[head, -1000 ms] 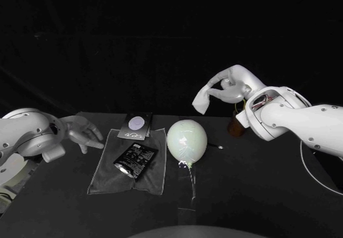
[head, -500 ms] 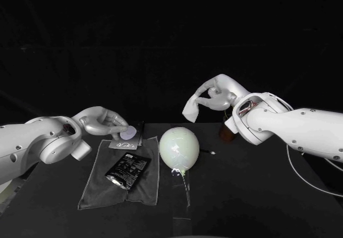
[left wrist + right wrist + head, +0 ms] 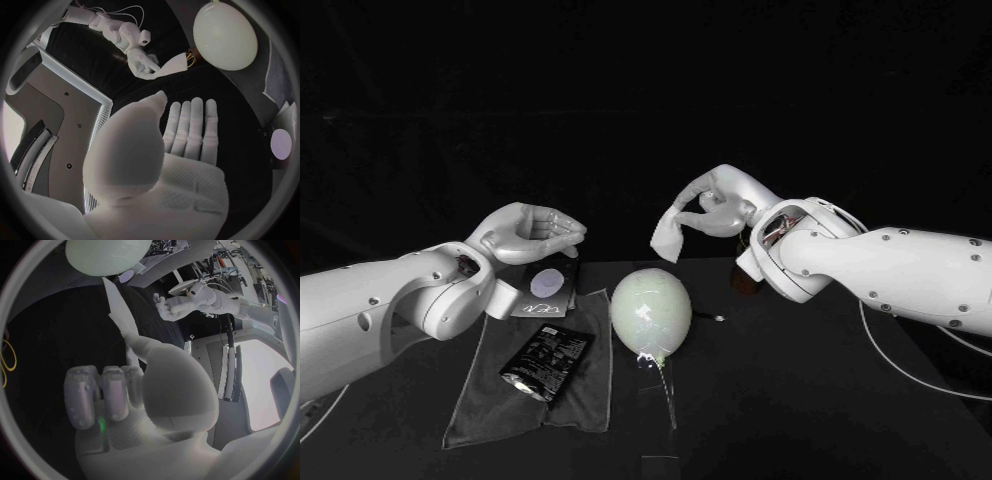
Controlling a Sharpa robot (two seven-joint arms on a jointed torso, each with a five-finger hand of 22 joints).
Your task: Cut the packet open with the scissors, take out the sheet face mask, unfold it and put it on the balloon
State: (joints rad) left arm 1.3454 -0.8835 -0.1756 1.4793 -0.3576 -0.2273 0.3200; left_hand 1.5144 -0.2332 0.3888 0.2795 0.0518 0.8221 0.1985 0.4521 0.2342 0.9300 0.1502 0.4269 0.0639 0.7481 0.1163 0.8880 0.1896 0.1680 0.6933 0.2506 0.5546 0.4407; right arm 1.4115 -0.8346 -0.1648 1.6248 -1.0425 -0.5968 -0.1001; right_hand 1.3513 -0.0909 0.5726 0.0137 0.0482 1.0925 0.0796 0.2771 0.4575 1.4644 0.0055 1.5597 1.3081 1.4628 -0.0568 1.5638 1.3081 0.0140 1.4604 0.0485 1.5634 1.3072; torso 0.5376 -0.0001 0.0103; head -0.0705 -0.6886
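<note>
Left robot hand [image 3: 531,233]: raised above the far end of a grey cloth [image 3: 589,392], apart from everything below. Seen from the left wrist with fingers stretched out side by side, thumb set off, palm bare; wide and gripping nothing.

Right robot hand [image 3: 714,203]: lifted clear of the black counter [image 3: 798,400], pinching a white, folded sheet face mask [image 3: 669,236] between thumb and fingers. Mask hanging down from that pinch as a narrow limp strip, in the air above and behind a pale green oval balloon [image 3: 651,310], not touching it.

Balloon lying on the counter between the two arms, just beside the cloth's edge on the side toward the right arm, knot end pointing toward the robot, with a thin pale string trailing from it.

On the cloth: a glossy black packet [image 3: 545,362], flat and slightly skewed, well apart from both robot hands. Beyond it, at the cloth's far end under the left robot hand, a dark card bearing a pale round disc [image 3: 548,284].

Whether the packet's top is cut open: cannot tell.
</note>
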